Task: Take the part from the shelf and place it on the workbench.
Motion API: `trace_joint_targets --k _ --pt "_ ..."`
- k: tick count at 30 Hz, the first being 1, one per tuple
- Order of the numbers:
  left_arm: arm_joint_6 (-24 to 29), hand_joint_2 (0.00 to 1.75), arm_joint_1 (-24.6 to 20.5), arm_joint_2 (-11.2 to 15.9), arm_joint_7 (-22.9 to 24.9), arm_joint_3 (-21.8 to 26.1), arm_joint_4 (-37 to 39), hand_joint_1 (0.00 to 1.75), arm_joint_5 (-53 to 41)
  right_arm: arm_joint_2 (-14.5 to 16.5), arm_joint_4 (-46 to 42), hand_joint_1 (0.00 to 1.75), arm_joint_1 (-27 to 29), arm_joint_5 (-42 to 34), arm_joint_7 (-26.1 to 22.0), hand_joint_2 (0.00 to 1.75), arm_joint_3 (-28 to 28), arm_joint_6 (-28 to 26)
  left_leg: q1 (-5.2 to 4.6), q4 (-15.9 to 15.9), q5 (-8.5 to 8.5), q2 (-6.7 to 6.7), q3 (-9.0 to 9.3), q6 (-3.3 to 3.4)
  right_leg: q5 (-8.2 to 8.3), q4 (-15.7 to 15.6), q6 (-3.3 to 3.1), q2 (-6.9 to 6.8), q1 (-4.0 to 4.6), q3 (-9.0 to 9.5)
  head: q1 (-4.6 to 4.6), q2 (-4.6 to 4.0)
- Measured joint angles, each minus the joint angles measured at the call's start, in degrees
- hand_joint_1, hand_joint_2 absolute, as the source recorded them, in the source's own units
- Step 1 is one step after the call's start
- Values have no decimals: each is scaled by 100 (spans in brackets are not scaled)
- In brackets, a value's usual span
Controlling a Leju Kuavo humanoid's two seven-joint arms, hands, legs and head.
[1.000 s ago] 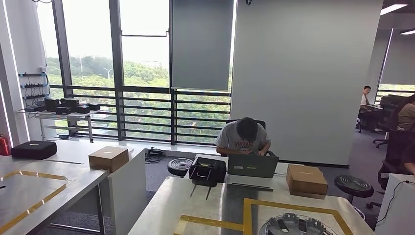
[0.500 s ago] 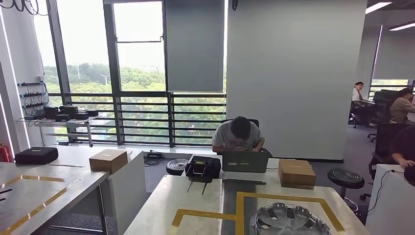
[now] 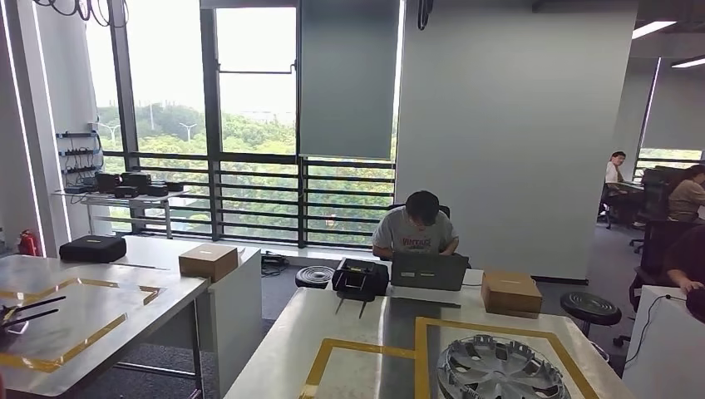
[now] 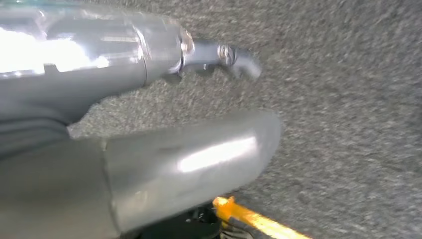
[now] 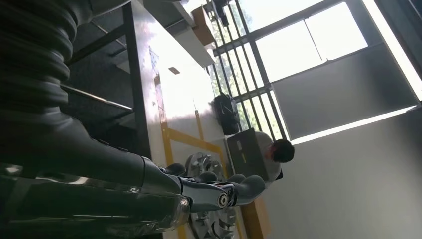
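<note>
Two tables fill the head view, and the whole picture has shifted over the last second. That is the robot's own camera swinging and lifting, not anything moving on the tables. More of the left table (image 3: 125,307) has come into sight, and the right table (image 3: 374,324) sits a little higher in the frame. At its far edge a person (image 3: 416,229) bends over a laptop (image 3: 428,272). The silver wheel cover (image 3: 499,371), which I take to be the part, lies flat at the near edge, inside the yellow tape frame (image 3: 490,326). It looks already delivered, so the robot is probably turning away. The left hand (image 4: 124,99) hangs over grey carpet (image 4: 348,99), fingers spread and empty. The right hand (image 5: 199,191) is stretched out beside the table, holding nothing.
</note>
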Motion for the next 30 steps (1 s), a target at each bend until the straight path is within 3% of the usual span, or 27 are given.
trace_joint_targets --k 1,2,3,4,6,7,9,10,11,13,14,15,17,18,19,20,22,24,25,26,28,29,30 --pt "-1 0 0 -5 0 -11 -1 0 0 -3 2 0 1 -8 0 175 -14 4 -1 2 77 -1 -91 19 -320 364 23 2 -3 -54 4 1" --pt "-1 0 1 -7 -1 -27 0 0 -1 -5 8 0 0 -19 0 175 -28 7 -5 7 154 -2 -185 24 -532 725 37 2 -5 -86 5 -1" --pt "0 0 2 -7 -3 -45 1 0 -2 -5 16 0 0 -31 0 175 -43 9 -12 14 232 -1 -283 24 -590 992 41 2 -4 -73 7 1" --pt "0 0 3 -6 -7 -63 1 0 -5 -5 27 0 -1 -42 0 175 -62 10 -21 26 307 0 -387 20 -496 1094 32 3 -4 10 8 2" --pt "0 0 3 -8 -22 -83 2 0 -14 -5 49 0 -5 -51 0 175 -101 10 -43 53 441 3 -577 6 -142 760 -22 7 4 411 6 4" --pt "0 0 2 -13 -32 -87 -1 0 -18 -5 56 0 -9 -53 0 175 -120 11 -56 65 497 3 -644 -7 -61 347 -68 10 17 736 4 5" --pt "0 0 -2 -22 -55 -91 -5 0 -26 -5 63 0 -26 -57 -1 175 -156 14 -74 74 607 16 -726 -50 -159 -522 -154 17 49 1315 2 6" --pt "0 0 -3 -26 -66 -96 -8 0 -29 -5 68 0 -33 -60 -2 175 -180 16 -72 73 668 28 -760 -81 -231 -799 -186 20 69 1466 0 8" --pt "0 0 -1 -29 -75 -104 -8 0 -32 -5 74 0 -36 -62 -2 175 -203 18 -66 67 733 42 -791 -115 -244 -918 -210 22 83 1489 -1 9" --pt "-1 0 9 -31 -88 -122 -7 0 -33 -2 89 0 -28 -53 1 175 -237 17 -44 112 712 48 -875 -181 -128 -943 -268 8 76 1371 -3 8" --pt "-3 0 15 -32 -92 -127 -6 0 -32 0 96 0 -20 -36 5 175 -248 16 -37 239 541 39 -940 -209 -53 -956 -306 -4 67 1301 -3 6" --pt "-5 0 18 -32 -95 -129 -5 0 -32 4 102 0 -14 -10 19 175 -254 14 -27 480 263 27 -1025 -234 20 -960 -335 -16 58 1219 -5 4" --pt "-11 0 18 -32 -97 -131 -5 0 -31 11 112 0 0 49 55 175 -269 8 -13 1202 -317 9 -1193 -279 147 -922 -363 -27 70 1030 -7 4" --pt "-13 0 18 -32 -97 -131 -5 0 -31 15 116 0 6 70 72 175 -276 7 -10 1529 -438 6 -1229 -298 209 -889 -358 -32 73 927 -9 3" --pt "-15 0 18 -31 -97 -133 -4 0 -31 17 122 0 10 83 84 175 -282 5 -10 1727 -408 6 -1203 -311 267 -847 -351 -37 74 817 -9 3" --pt "-15 0 17 -30 -98 -135 -4 0 -31 19 129 0 14 89 91 175 -287 4 -10 1749 -257 6 -1093 -317 320 -794 -340 -40 73 700 -9 3" --pt "-14 0 11 -26 -97 -146 -3 0 -31 22 142 0 22 98 103 175 -290 1 -10 1239 16 4 -590 -297 403 -666 -306 -41 68 479 -10 4" --pt "-12 0 -6 -18 -91 -166 -3 0 -33 26 146 0 34 123 101 175 -296 -6 -23 432 -84 -5 -7 -237 464 -545 -256 -40 73 343 -9 8" --pt "-12 0 -14 -14 -85 -177 -3 0 -34 28 147 0 46 139 93 175 -301 -8 -35 172 -186 -12 154 -197 498 -513 -225 -43 73 316 -8 9" --pt "-13 0 -15 -13 -74 -186 -3 0 -36 32 152 0 66 159 83 175 -309 -10 -50 52 -225 -16 207 -154 540 -504 -192 -45 72 304 -4 10" --pt "-13 0 -9 -9 -50 -205 -3 0 -38 40 167 0 118 183 63 175 -334 -11 -45 33 -135 -14 125 -61 540 -490 -117 -35 56 250 -2 5" --pt "-14 0 -6 -7 -39 -216 -2 0 -40 42 174 0 145 190 58 175 -352 -11 -36 26 -62 -7 57 -17 394 -393 -78 -25 49 192 1 4" --pt "-16 0 -6 -7 -32 -225 -1 0 -45 44 179 0 165 192 55 175 -368 -13 -23 20 16 0 -27 16 150 -199 -41 -13 39 114 2 1"
